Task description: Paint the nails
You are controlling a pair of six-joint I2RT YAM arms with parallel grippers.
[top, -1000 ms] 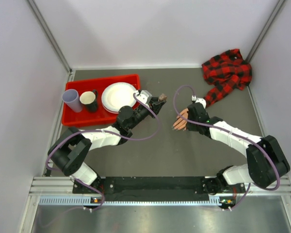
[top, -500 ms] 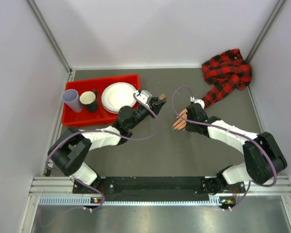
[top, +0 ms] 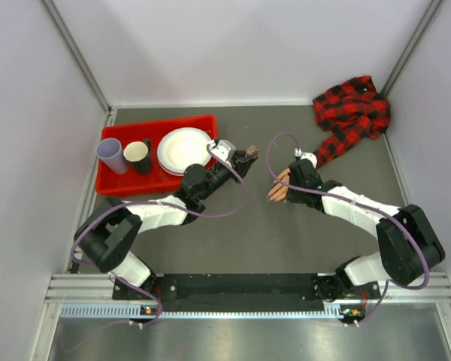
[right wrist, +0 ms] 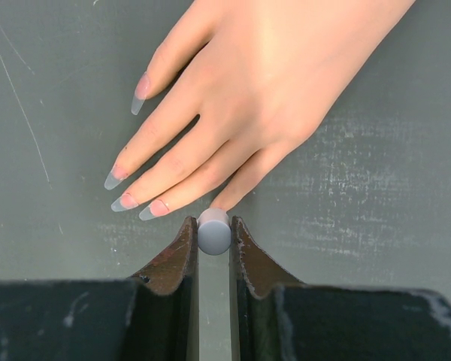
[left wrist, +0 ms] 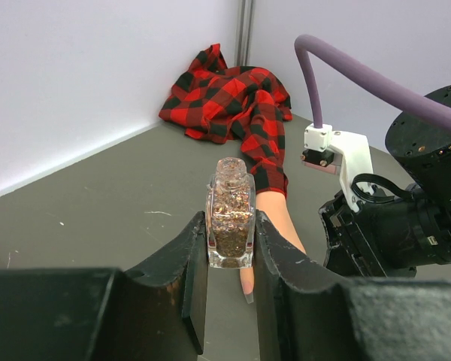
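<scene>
The peach mannequin hand [right wrist: 263, 75] lies flat on the grey table, and its plaid sleeve [top: 353, 113] trails to the back right. Three long clear nails [right wrist: 125, 201] and the thumb nail [right wrist: 138, 101] show. The little fingertip is hidden behind a round grey cap [right wrist: 213, 232]. My right gripper [right wrist: 214, 226] is shut on that cap, right over the little fingertip; the brush is hidden. In the top view this gripper [top: 288, 187] sits over the hand [top: 276, 189]. My left gripper [left wrist: 230, 226] is shut on the clear, capless glitter polish bottle [left wrist: 230, 214] and holds it upright, left of the hand [top: 249, 153].
A red tray [top: 158, 125] at the back left holds a white plate [top: 184, 149], a lilac cup [top: 111, 154] and a black cup [top: 137, 156]. White walls close the table on three sides. The plaid cloth also shows in the left wrist view [left wrist: 233, 98].
My right gripper has shifted slightly left over the hand's fingers during the last second. The left arm and bottle have not moved.
</scene>
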